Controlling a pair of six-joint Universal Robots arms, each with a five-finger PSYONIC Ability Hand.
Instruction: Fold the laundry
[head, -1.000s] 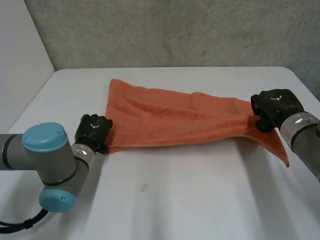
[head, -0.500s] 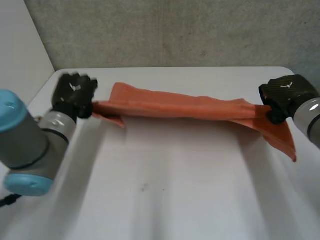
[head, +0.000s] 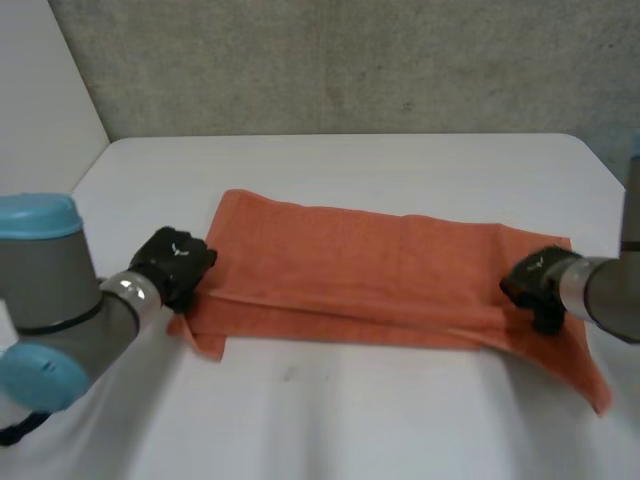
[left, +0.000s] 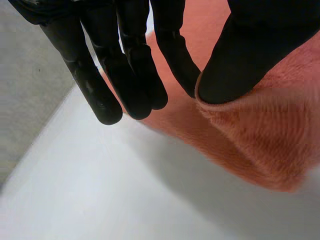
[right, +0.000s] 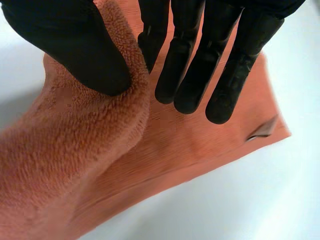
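At the left end of the orange towel (head: 370, 270) the left hand (head: 175, 262) is moving fast, low over the white bench (head: 350, 420). In the left wrist view its thumb presses the towel's edge against the nearest finger, so the cloth is pinched there, while the other fingers reach out straight beside it.

The towel stretches across the middle of the bench, held up in front by both hands, as a long band from one hand to the other. It seems to be doubled once along its length: an upper layer covers a lower one. The two layers do not match exactly. A strip of the lower layer shows along the near edge, and a corner sticks out at each near end.

At the right end is the right hand (head: 535, 285). In the right wrist view a ridge of towel stands up between its thumb and its straight fingers, so I judge that it pinches the cloth too.

I think the towel is still being spread out. What is left is to keep hold, to finish spreading the towel, and then to fold it.
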